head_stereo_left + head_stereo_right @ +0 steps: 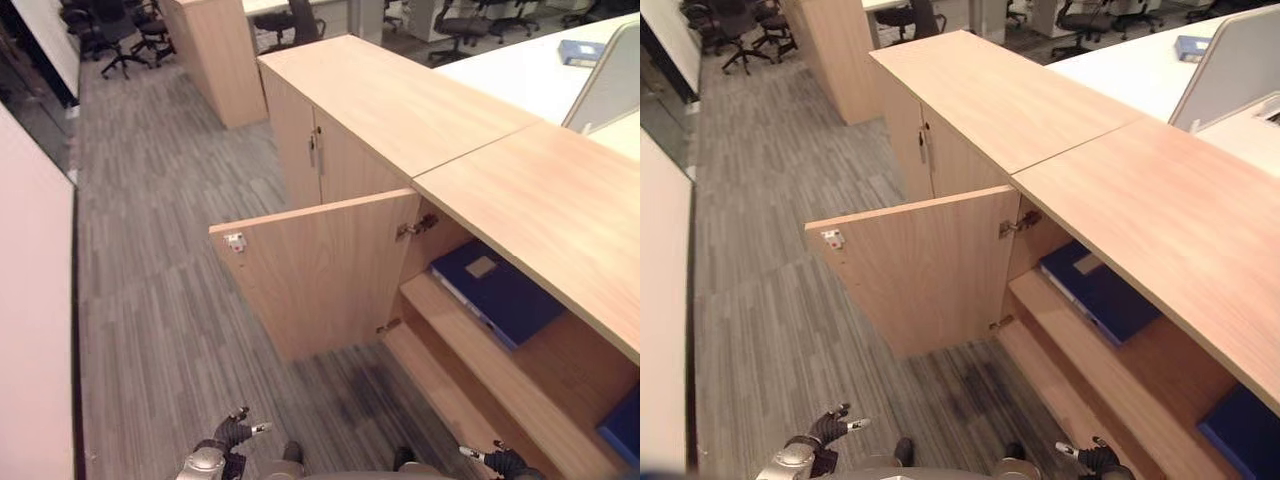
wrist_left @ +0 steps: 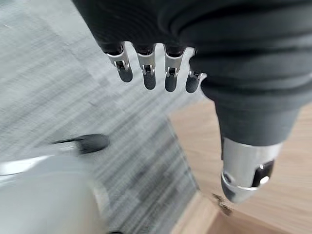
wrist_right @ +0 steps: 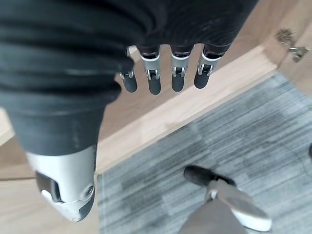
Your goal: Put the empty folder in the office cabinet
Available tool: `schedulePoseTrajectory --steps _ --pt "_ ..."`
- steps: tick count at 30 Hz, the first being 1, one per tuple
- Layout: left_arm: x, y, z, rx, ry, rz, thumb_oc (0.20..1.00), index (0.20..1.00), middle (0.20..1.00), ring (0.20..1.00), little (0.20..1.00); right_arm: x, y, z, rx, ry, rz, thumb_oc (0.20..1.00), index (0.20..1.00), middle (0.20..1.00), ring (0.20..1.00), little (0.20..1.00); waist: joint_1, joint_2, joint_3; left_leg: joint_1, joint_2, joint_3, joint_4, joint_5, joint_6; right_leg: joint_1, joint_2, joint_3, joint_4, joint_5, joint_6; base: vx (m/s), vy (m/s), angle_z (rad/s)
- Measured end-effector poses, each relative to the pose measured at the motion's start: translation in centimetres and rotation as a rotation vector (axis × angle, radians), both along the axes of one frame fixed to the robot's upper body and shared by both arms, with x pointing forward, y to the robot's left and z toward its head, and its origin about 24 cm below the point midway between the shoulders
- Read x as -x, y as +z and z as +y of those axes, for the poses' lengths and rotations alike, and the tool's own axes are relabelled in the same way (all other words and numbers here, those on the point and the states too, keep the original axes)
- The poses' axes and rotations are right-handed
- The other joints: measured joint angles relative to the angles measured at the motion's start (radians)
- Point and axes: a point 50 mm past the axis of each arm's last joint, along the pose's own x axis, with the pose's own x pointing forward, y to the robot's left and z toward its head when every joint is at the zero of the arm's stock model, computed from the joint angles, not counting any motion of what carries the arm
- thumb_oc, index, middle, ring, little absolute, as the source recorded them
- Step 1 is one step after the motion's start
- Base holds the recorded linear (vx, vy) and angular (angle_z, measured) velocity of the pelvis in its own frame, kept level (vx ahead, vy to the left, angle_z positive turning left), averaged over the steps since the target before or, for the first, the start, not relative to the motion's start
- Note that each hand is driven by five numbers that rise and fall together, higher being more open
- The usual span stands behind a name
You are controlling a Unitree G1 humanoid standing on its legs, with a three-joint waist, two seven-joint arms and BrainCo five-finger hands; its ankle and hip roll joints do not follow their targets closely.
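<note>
A dark blue folder [image 1: 495,290] lies flat on the upper shelf of the light-wood office cabinet [image 1: 540,200]. The cabinet's door [image 1: 310,275] swings out wide over the grey carpet. My left hand [image 1: 235,432] hangs low at the bottom edge of the eye views, well short of the door. In the left wrist view its fingers [image 2: 146,73] are relaxed over the carpet with nothing in them. My right hand [image 1: 500,460] hangs low beside the cabinet's bottom shelf. In the right wrist view its fingers [image 3: 156,78] are straight and hold nothing.
A second blue item [image 1: 1240,430] sits on the upper shelf at the far right. Beyond the open door stands a shut cabinet section [image 1: 310,150]. A white desk [image 1: 520,70] carries another blue folder [image 1: 580,50]. Office chairs [image 1: 120,30] stand at the far back.
</note>
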Motion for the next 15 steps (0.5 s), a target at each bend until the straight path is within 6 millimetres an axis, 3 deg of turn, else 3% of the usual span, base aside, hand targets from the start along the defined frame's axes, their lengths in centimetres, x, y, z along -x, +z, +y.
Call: schedulePoseTrajectory --steps 3,9,15 --pt "-0.1 0.4 1.6 -0.043 0.002 -0.004 1.000 1.000 1.000 1.000 1.000 1.2 -0.9 2.1 -0.055 -0.012 0.027 1.000 1.000 1.000 1.000 1.000 -0.014 -0.055 -0.035 0.030 -0.030 0.016 -0.001 -0.010 0.024 0.032 -0.025 0.017 -0.029 0.019 0.014 0.02 0.098 -0.13" --pt "-0.7 0.9 2.3 -0.053 0.058 -0.043 1.000 1.000 1.000 1.000 1.000 1.7 -1.1 2.6 -0.069 -0.015 0.036 1.000 1.000 1.000 1.000 1.000 -0.012 -0.032 -0.068 0.063 -0.046 0.036 0.000 -0.019 0.029 0.053 -0.034 0.023 -0.042 0.041 0.018 0.03 0.072 -0.07" --pt "-3.2 2.8 4.7 -0.093 0.145 -0.156 1.000 1.000 1.000 1.000 1.000 0.2 -0.8 2.6 -0.057 0.027 0.007 1.000 1.000 1.000 1.000 1.000 -0.012 -0.030 -0.070 0.070 -0.042 0.077 -0.001 -0.025 0.023 0.037 -0.029 0.050 -0.038 0.043 0.020 0.02 0.071 -0.17"
